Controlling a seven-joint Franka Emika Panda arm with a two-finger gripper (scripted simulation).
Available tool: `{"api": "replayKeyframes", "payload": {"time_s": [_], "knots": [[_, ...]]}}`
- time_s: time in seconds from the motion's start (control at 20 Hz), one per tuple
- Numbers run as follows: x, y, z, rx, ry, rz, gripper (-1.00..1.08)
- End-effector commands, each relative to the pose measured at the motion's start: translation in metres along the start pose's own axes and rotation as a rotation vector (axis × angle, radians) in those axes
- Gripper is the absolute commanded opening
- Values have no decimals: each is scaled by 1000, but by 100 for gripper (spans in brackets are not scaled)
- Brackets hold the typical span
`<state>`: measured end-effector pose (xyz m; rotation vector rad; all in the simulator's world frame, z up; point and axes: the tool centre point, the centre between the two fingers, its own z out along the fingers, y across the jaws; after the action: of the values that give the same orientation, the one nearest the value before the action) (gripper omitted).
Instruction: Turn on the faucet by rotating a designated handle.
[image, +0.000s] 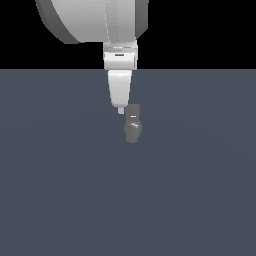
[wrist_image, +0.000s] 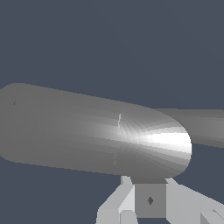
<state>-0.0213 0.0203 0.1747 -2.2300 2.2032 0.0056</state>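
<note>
A flat slate-blue table (image: 60, 190) fills the lower part of the exterior view, with plain black behind it above the far edge. On the table stands the faucet (image: 132, 131), a small grey metallic fixture with a stubby rounded body and a bright glint on its upper part. It is the only thing standing on the table, a little beyond the table's middle in the exterior view.

The white robot arm (image: 95, 20) comes down from above the faucet, its broad rounded link cut off by the picture's top. Below that link sits a white block, and from it the fingers (image: 120, 107) taper downward to a tip that ends just beside the faucet's top, on the exterior view's left of it. From this angle the fingers read as one white wedge, so whether they touch the faucet cannot be told.

In the wrist view a long rounded grey bar, the handle (wrist_image: 87, 131), lies across the picture very close to the camera, with a strong white highlight near its rounded end. A thinner grey piece runs on from that end towards the picture's edge. White finger parts (wrist_image: 127, 201) and a grey square block show at the near edge beside the handle. How far apart the fingers stand cannot be told in either view, and nothing is seen clamped between them.
</note>
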Motion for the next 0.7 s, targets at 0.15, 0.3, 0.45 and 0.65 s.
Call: {"api": "replayKeyframes", "payload": {"time_s": [0.15,0.3,0.45,0.65], "knots": [[59,9,1,-2,7,42,-100],[31,2,-1,3,-5,0,-100],[41,-2,-1,2,-3,5,-100],[55,-8,0,1,-2,11,-100]]}}
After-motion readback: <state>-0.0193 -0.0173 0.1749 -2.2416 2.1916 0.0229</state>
